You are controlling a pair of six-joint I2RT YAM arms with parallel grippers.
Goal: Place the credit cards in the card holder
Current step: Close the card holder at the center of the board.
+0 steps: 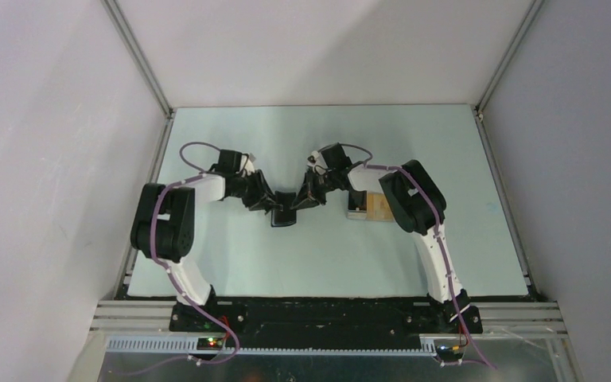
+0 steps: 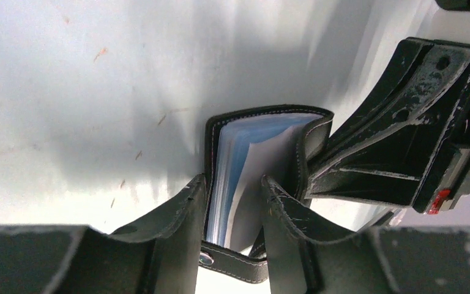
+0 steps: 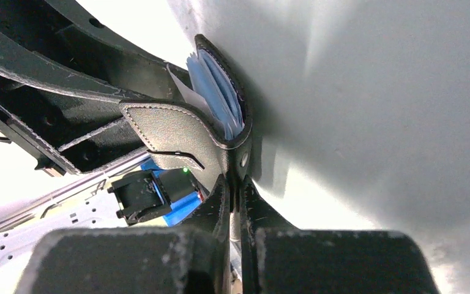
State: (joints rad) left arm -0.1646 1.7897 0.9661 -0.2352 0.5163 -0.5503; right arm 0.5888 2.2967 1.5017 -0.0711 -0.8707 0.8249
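You can pass freely along the far edge of the desk and into its far corners. Mid-desk, the left gripper and right gripper crowd the card holder; the credit cards lie just to its right.

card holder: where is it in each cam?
Top external: card holder at table centre, between left gripper and right gripper.
Left wrist: card holder centre, open, between the fingers.
Right wrist: card holder centre-left, above the fingertips.
Shared landmark: its stud, wrist views only.
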